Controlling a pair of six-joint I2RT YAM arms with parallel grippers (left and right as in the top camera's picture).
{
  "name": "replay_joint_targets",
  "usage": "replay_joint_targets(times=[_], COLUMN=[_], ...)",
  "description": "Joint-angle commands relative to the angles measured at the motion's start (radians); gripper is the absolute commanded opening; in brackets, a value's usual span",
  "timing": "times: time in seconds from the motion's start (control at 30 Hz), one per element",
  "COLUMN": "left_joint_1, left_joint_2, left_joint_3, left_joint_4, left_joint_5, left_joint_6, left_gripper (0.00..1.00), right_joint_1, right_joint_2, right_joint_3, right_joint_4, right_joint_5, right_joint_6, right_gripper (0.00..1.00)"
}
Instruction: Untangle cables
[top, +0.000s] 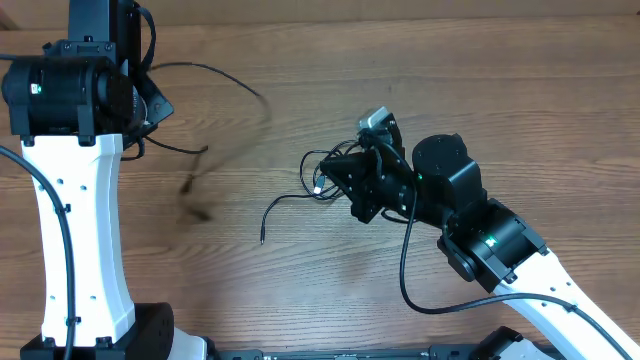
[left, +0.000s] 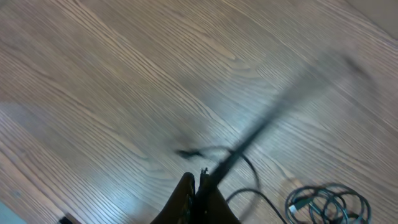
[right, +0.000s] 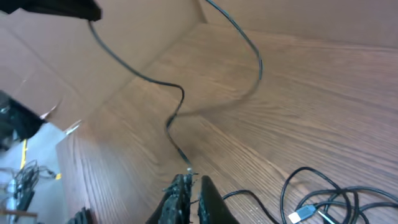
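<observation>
My left gripper (top: 155, 103) (left: 200, 182) is shut on one thin black cable (top: 235, 80) (left: 261, 127). That cable hangs in the air, blurred, and swings out to the right and down over the wooden table (top: 300, 60). In the right wrist view the same cable (right: 149, 79) loops down toward my fingertips. The other cables lie as a small coiled bundle (top: 312, 178) (left: 326, 205) (right: 329, 199) with a silver plug end (right: 303, 215). My right gripper (top: 326, 182) (right: 191, 182) hangs high above the bundle's edge. Its jaws are nearly together, and a thin strand shows in the slit.
One loose tail of the bundle runs left and ends at a small plug (top: 262, 240). The right arm's own thick black cable (top: 408, 275) loops over the table near the front. The white left arm (top: 80, 240) stands at the left edge.
</observation>
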Motion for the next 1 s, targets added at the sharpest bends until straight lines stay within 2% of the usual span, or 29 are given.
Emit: replay_joint_targets(times=[0.0, 0.07, 0.1, 0.2, 0.23, 0.33, 0.37, 0.43, 0.5, 0.63, 0.73, 0.87, 0.97], left_joint_1=[0.009, 0.009, 0.009, 0.009, 0.009, 0.009, 0.009, 0.005, 0.000, -0.003, -0.003, -0.017, -0.023], left_joint_2=[0.004, 0.005, 0.005, 0.005, 0.005, 0.006, 0.008, 0.008, 0.008, 0.008, 0.008, 0.008, 0.008], left_joint_3=[-0.003, -0.003, -0.003, -0.003, -0.003, -0.003, -0.003, -0.003, -0.003, -0.003, -0.003, -0.003, -0.003], left_joint_4=[-0.005, -0.005, -0.005, -0.003, 0.000, 0.017, 0.025, 0.032, 0.031, 0.032, 0.029, 0.007, -0.007], left_joint_5=[0.082, 0.127, 0.144, 0.209, 0.238, 0.381, 0.445, 0.582, 0.663, 0.679, 0.764, 0.983, 1.019], left_joint_6=[-0.021, -0.006, 0.003, 0.047, 0.071, 0.203, 0.263, 0.392, 0.460, 0.473, 0.563, 0.773, 0.821], left_gripper=[0.04, 0.04, 0.04, 0.04, 0.04, 0.04, 0.04, 0.04, 0.04, 0.04, 0.04, 0.04, 0.04], right_joint_1=[-0.006, -0.006, -0.006, -0.006, -0.006, -0.006, -0.006, -0.006, -0.006, -0.007, -0.007, -0.007, -0.007], right_joint_2=[0.006, 0.016, 0.023, 0.042, 0.048, 0.060, 0.062, 0.067, 0.072, 0.075, 0.077, 0.085, 0.093], right_joint_3=[0.021, 0.021, 0.021, 0.021, 0.021, 0.021, 0.021, 0.021, 0.021, 0.021, 0.021, 0.021, 0.021], right_joint_4=[0.000, 0.000, 0.000, 0.003, 0.007, 0.027, 0.033, 0.041, 0.045, 0.044, 0.045, 0.045, 0.045], right_joint_5=[-0.044, -0.044, -0.044, -0.044, -0.044, -0.044, -0.044, -0.044, -0.043, -0.026, -0.008, 0.032, 0.094], right_joint_6=[0.005, 0.005, 0.005, 0.044, 0.073, 0.143, 0.159, 0.163, 0.163, 0.163, 0.163, 0.195, 0.241], right_gripper=[0.17, 0.22, 0.31, 0.35, 0.40, 0.56, 0.66, 0.73, 0.82, 0.87, 1.00, 1.00, 1.00])
